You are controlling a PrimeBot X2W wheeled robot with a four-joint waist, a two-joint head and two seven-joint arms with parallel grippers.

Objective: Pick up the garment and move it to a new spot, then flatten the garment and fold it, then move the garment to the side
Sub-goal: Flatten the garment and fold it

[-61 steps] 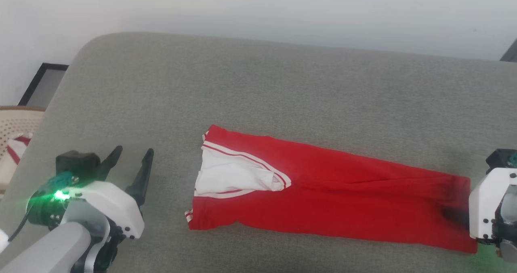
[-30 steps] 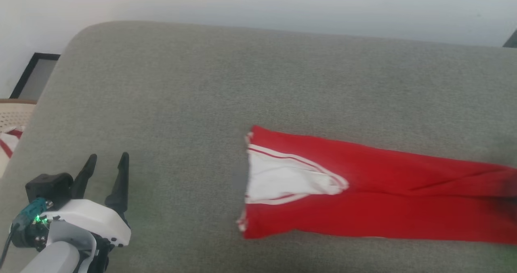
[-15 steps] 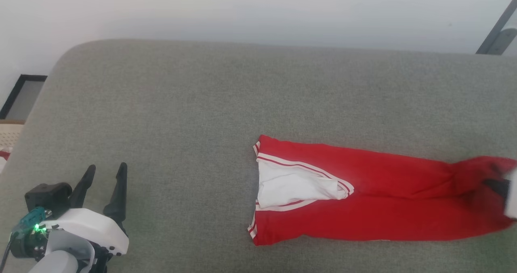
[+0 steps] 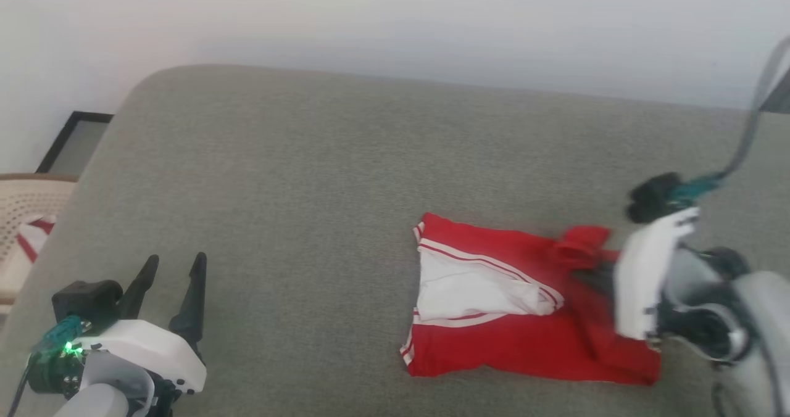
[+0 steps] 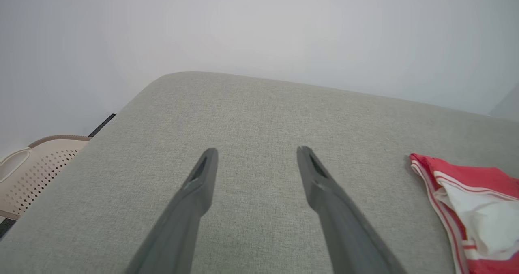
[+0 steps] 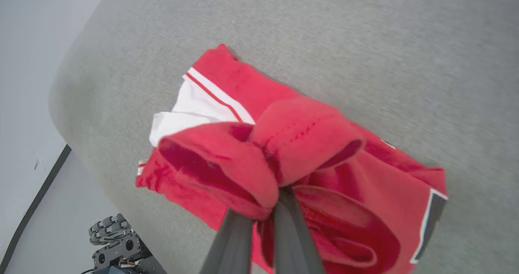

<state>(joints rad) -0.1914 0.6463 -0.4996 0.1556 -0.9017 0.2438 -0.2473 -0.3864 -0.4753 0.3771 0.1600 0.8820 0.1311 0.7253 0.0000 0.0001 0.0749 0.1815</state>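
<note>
Right pincer (image 6: 264, 203) clamped on the garment (image 4: 494, 337) by its red hem, bunched above the rest of it. Fold looks half made, though the head view blurs there. Garment sits at four o'clock on the grey cushion (image 4: 308, 158). Left pincer (image 4: 176, 260), eight o'clock, spread and empty. Move aside remains. White wall (image 4: 395, 16) at twelve, beige basket (image 4: 28, 201) at nine.

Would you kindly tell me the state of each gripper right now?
Left gripper: open, empty.
Right gripper: shut on the garment.
</note>
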